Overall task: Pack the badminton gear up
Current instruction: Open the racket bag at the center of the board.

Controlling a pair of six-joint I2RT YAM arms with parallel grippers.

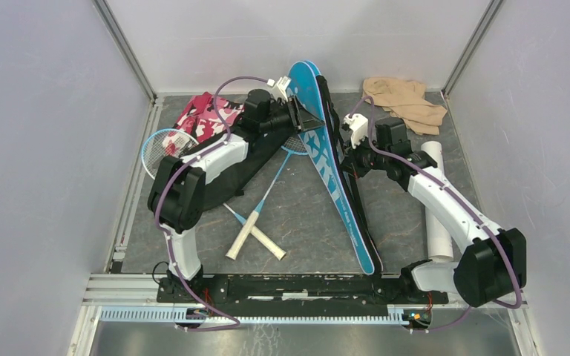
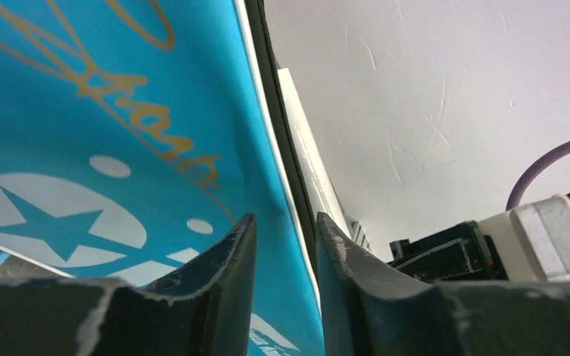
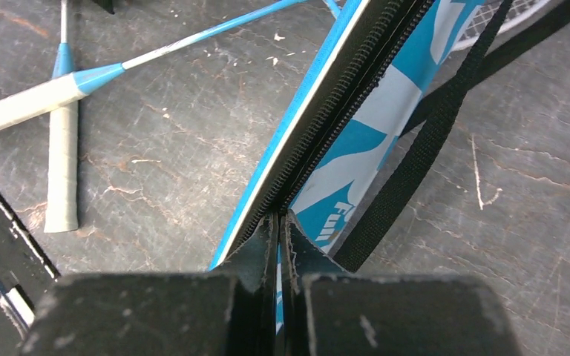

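The blue racket cover (image 1: 334, 178) stands on its long edge across the middle of the table, zipper side up. My right gripper (image 1: 344, 152) is shut on its zipper edge (image 3: 281, 216) about halfway along. My left gripper (image 1: 308, 117) is at the raised far end; its jaws (image 2: 285, 219) stand apart with the cover's blue edge (image 2: 119, 111) between them. Two rackets (image 1: 271, 182) lie crossed on the table left of the cover, with white grips (image 3: 61, 170). The black racket cover (image 1: 249, 167) lies under my left arm. A long white tube (image 1: 438, 222) lies under my right arm.
A pink-and-white camouflage cloth (image 1: 208, 115) lies at the back left and a beige cloth (image 1: 404, 100) at the back right. The blue cover's black strap (image 3: 430, 141) trails on the table on its right side. Walls close in on three sides.
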